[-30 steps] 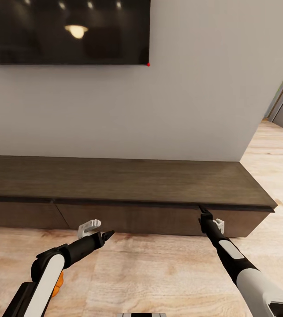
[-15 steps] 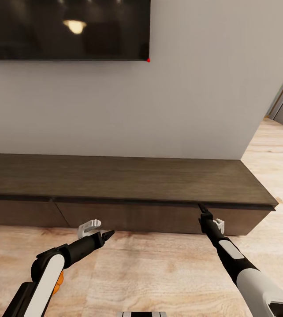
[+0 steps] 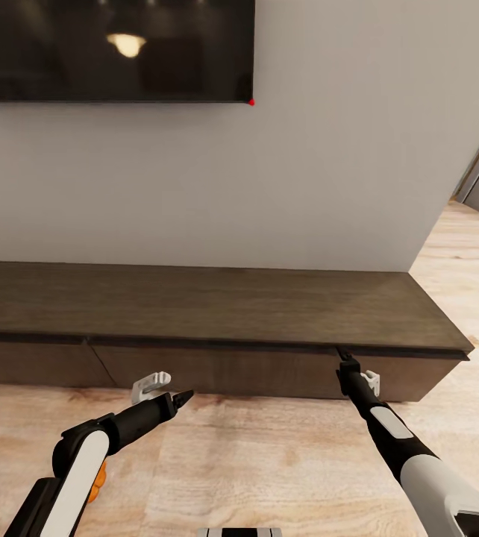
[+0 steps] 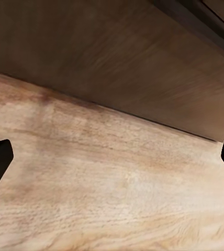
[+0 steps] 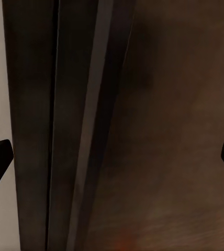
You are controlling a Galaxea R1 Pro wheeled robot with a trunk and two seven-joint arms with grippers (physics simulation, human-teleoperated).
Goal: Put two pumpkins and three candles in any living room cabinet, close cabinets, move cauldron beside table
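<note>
The cabinet [image 3: 217,306] runs long across, low against the wall, drawers all shut. Right pincer [image 3: 342,358], tips spread wide, is right up at the drawer's top seam, so it's the nearer arm. Left pincer [image 3: 183,397], also spread, hovers over the floor [image 3: 269,462] just short of the front

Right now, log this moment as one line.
left end effector: open, over floor | right end effector: open, at cabinet drawer top edge | drawers: shut
</note>
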